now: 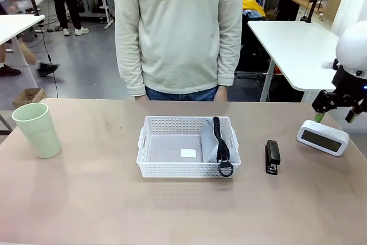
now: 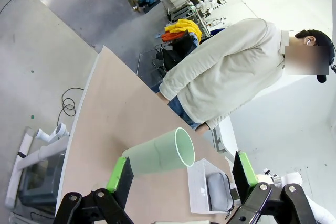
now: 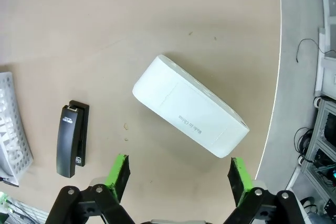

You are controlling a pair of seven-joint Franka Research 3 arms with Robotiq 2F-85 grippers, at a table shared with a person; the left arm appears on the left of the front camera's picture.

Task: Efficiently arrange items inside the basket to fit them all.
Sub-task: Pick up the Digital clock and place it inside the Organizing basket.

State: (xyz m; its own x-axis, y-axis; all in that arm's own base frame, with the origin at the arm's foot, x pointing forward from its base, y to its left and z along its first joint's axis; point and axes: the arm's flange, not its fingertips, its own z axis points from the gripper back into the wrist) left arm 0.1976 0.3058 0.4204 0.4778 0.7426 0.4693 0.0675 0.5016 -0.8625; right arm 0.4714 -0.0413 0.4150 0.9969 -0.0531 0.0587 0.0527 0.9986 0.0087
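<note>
While only the grey pouch [image 1: 209, 142] lies in the basket [image 1: 172, 169], at its right end, the black stapler [image 1: 272, 156], white box [image 1: 323, 137] and green cup [image 1: 37, 129] wait outside on the table [image 1: 114, 210], and the left gripper [image 2: 181, 177] and right gripper [image 3: 178, 174] both hang spread, empty.

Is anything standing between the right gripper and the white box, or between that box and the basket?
Nothing visible lies between the open right gripper and the white box below it. Between the box and the basket, the black stapler lies on the table, so a low path would likely meet it.
</note>
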